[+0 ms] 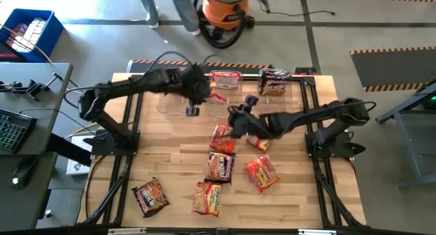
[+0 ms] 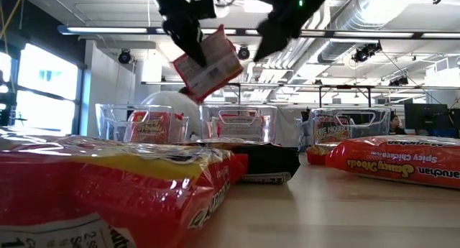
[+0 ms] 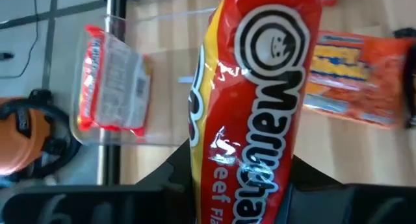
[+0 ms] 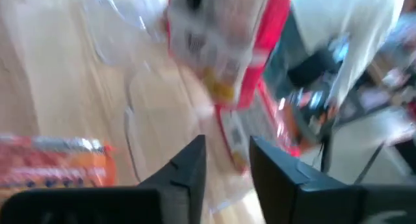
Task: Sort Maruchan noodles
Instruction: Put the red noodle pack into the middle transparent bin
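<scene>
My left gripper [image 1: 199, 97] hangs over the far middle of the table, shut on a red-and-yellow Maruchan beef packet [image 3: 260, 100] that also shows in the low view [image 2: 210, 62]. My right gripper [image 4: 226, 151] is nearly shut and empty, close beside it toward the table's right [image 1: 245, 107]. Several loose packets lie flat on the wood: orange-red ones [image 1: 223, 138] [image 1: 262, 172] [image 1: 219, 167] [image 1: 208, 197] and two dark ones [image 1: 150, 196]. Clear bins stand along the far edge, one with a red-and-white packet [image 1: 225, 78] and one with a dark packet [image 1: 274, 82]. My left gripper pinches the red packet between its two fingers at one short end [image 3: 242, 185], the fingers lying along its length. They come from above, slanting down. The packet hangs tilted below the fingers [image 2: 188, 39], lifted clear of the table.
A third clear bin [image 3: 110, 87] holds a red-and-white packet. An orange shop vacuum [image 1: 225, 13] and a person's legs [image 1: 153, 10] are on the floor beyond the far edge. Bare wood shows at the near right corner [image 1: 306, 194].
</scene>
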